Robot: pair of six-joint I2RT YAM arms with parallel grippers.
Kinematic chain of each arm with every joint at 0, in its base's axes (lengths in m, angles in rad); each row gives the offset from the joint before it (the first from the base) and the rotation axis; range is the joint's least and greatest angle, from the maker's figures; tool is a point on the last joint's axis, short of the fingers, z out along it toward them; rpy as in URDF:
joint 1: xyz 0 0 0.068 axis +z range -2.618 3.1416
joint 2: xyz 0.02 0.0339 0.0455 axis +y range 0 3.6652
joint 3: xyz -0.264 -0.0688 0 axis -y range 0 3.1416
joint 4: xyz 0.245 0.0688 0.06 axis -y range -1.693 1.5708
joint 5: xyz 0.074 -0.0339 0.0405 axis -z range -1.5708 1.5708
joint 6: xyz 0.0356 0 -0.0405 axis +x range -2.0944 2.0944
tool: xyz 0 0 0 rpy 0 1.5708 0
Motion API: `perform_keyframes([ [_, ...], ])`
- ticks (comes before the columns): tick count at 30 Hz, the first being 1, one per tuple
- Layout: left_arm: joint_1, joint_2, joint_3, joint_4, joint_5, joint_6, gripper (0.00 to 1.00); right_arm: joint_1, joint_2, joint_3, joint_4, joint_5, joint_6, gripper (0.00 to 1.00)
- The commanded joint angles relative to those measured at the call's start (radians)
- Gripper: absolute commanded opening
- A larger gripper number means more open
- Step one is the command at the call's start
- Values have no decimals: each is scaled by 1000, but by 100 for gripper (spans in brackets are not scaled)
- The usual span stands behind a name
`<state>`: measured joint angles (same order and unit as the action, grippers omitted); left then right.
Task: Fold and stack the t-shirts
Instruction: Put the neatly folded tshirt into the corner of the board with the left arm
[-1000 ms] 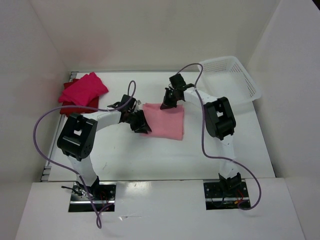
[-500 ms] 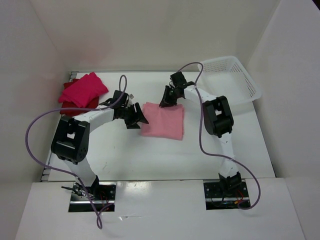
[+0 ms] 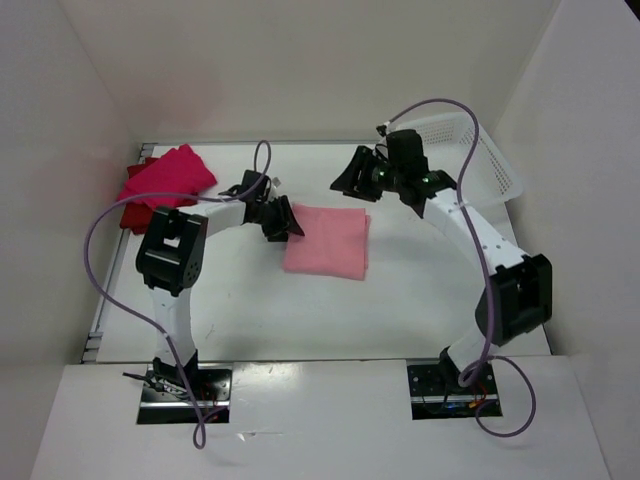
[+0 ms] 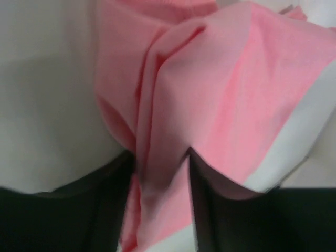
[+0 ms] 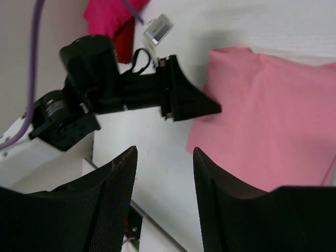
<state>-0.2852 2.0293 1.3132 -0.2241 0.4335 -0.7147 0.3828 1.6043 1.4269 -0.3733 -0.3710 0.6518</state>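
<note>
The pale pink t-shirt point(image 3: 326, 240) lies folded flat in the middle of the table. My left gripper point(image 3: 289, 224) sits at the shirt's left edge. In the left wrist view its fingers point(image 4: 207, 205) stand apart with a raised fold of the pale pink t-shirt point(image 4: 220, 94) between them, left gripper point(image 4: 160, 163) open. My right gripper point(image 3: 347, 182) hangs above the shirt's far edge, open and empty point(image 5: 164, 163). The magenta t-shirt point(image 3: 166, 176) lies folded on the dark red t-shirt point(image 3: 131, 219) at the far left.
A white lattice basket point(image 3: 470, 160) stands at the back right, partly over the table's corner. White walls close in the table point(image 3: 250, 310) on three sides. Purple cables loop off both arms.
The right gripper has opened, let go of the pale pink shirt's far edge and risen back to the right. The left gripper moved a little toward the back along the shirt's left edge.
</note>
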Motion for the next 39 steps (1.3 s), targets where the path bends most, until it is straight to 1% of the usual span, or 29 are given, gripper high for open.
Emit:
perform_keyframes([
  [1, -40, 114, 37, 60, -27, 3, 49, -13, -103, -130, 53, -26, 58, 53],
  [2, -55, 130, 76, 71, -13, -17, 41, -13, -131, -152, 53, -26, 68, 53],
  [3, -65, 161, 102, 71, -4, -17, 23, -22, -159, -175, 62, -26, 83, 53],
  [4, -75, 172, 133, 71, -4, -29, 15, -34, -215, -215, 62, -26, 83, 53],
  [5, -84, 181, 167, 71, -4, -29, 10, -47, -245, -235, 62, -26, 97, 53],
  [7, -95, 190, 285, 22, -13, -29, 1, -105, -327, -294, 53, -36, 106, 53],
  [9, -79, 190, 372, -35, -4, -29, 0, -172, -372, -348, 30, -69, 94, 53],
  [10, -66, 190, 464, -56, 7, -29, 0, -191, -389, -365, 16, -69, 94, 53],
  [12, -13, 171, 553, -107, 7, -29, 0, -226, -431, -417, -6, -103, 80, 53],
  [13, 10, 161, 627, -118, 7, -29, 0, -248, -454, -433, -15, -103, 69, 53],
  [14, 62, 152, 662, -141, 16, -29, 0, -248, -454, -450, -15, -112, 57, 53],
  [17, 156, 103, 744, -164, 40, -29, 0, -262, -466, -494, -27, -124, 45, 53],
  [18, 223, 91, 744, -164, 50, -29, 0, -262, -466, -508, -27, -135, 34, 53],
  [20, 297, 45, 718, -164, 60, -38, 0, -262, -455, -517, -27, -147, 34, 53],
  [21, 373, 5, 648, -124, 60, -52, 0, -262, -455, -517, -27, -147, 34, 53],
  [23, 457, -47, 533, -66, 74, -83, 0, -262, -446, -517, -16, -157, 25, 53],
  [24, 544, -76, 464, -31, 74, -125, 0, -262, -436, -517, -16, -169, 25, 53],
  [25, 585, -128, 314, 48, 83, -147, 18, -262, -435, -517, -16, -169, 14, 53],
  [26, 627, -147, 249, 75, 83, -166, 35, -262, -425, -517, -16, -184, 14, 53],
  [27, 702, -158, 192, 109, 83, -181, 52, -262, -425, -526, -16, -203, 14, 53],
  [28, 733, -167, 138, 123, 105, -204, 70, -262, -425, -526, -16, -203, 14, 54],
  [29, 759, -176, 48, 132, 155, -204, 85, -262, -425, -526, -16, -213, 14, 54],
  [30, 777, -176, 9, 132, 177, -218, 89, -262, -425, -526, -16, -213, 14, 54],
  [31, 790, -219, -21, 132, 177, -218, 92, -262, -425, -526, -16, -213, 5, 55],
  [32, 799, -245, -81, 121, 147, -203, 92, -262, -425, -537, -16, -213, 5, 56],
  [35, 799, -412, -170, 101, 85, -213, 92, -262, -425, -562, -16, -226, -4, 58],
  [36, 808, -440, -202, 89, 73, -224, 92, -262, -425, -575, -16, -236, -4, 59],
  [38, 817, -516, -222, 66, 38, -224, 92, -262, -425, -588, -16, -236, -4, 60],
  [39, 817, -538, -233, 55, 37, -215, 100, -262, -435, -600, -16, -236, -4, 64],
])
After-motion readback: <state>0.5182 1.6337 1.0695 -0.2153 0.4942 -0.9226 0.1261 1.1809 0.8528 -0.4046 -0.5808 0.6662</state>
